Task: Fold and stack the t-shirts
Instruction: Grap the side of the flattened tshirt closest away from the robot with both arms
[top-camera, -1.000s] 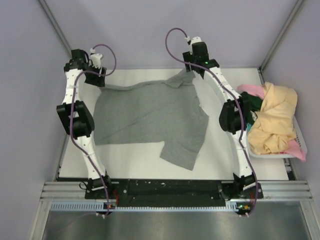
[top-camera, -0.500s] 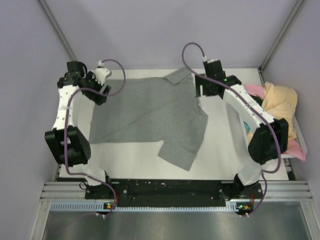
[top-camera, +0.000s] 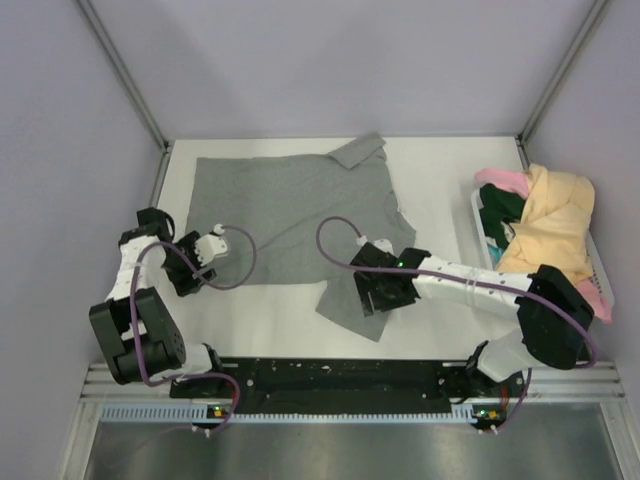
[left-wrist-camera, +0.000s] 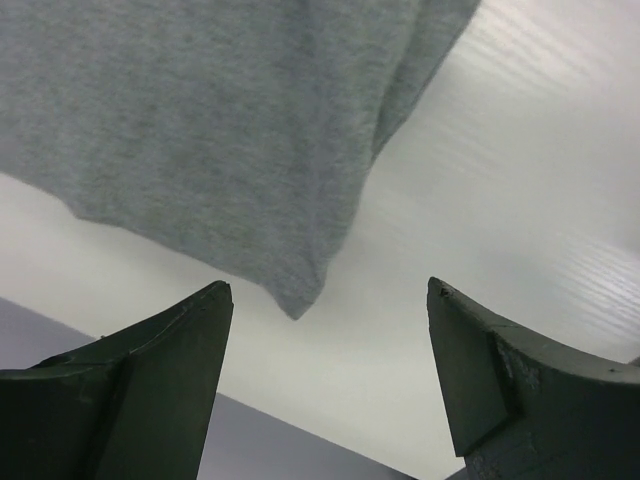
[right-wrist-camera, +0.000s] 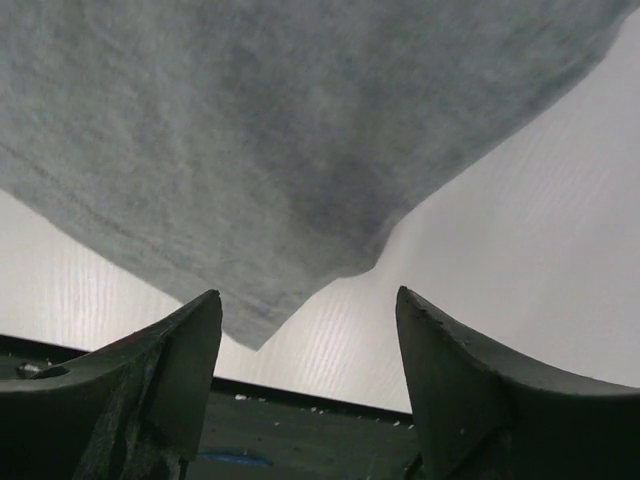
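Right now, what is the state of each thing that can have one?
grey t-shirt, spread flat on the table, not folded.
left gripper, open, empty, over the shirt's near corner.
right gripper, open, empty, over the shirt's near edge.
other t-shirts, crumpled in the basket, not folded.

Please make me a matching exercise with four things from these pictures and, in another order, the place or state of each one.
1 grey t-shirt
2 pale yellow t-shirt
3 left gripper
4 right gripper

A heaped in the basket
B open, at the grey shirt's near left corner
C spread on the table
D open, over the near sleeve

Pairs: 1-C, 2-A, 3-B, 4-D
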